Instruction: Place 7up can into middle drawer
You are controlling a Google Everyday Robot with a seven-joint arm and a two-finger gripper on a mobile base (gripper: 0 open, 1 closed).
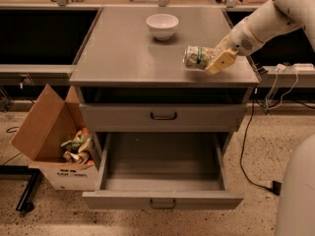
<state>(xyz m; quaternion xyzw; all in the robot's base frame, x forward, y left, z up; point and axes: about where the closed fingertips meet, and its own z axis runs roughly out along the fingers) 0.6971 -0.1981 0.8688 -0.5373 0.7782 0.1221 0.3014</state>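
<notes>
The 7up can (196, 56), green and white, is held on its side just above the grey cabinet top (123, 53), near the right front edge. My gripper (218, 61) reaches in from the upper right on the white arm and grips the can's right end, just above the countertop. The middle drawer (123, 199) is pulled out wide below. Its grey inside shows nothing in it, and its dark curved handle faces front.
A white bowl (162, 25) stands at the back of the cabinet top. The upper drawer front (206, 117) is closed. An open cardboard box (44, 132) with crumpled wrappers stands on the floor at left. Cables (248, 146) hang at right, beside my white base (298, 195).
</notes>
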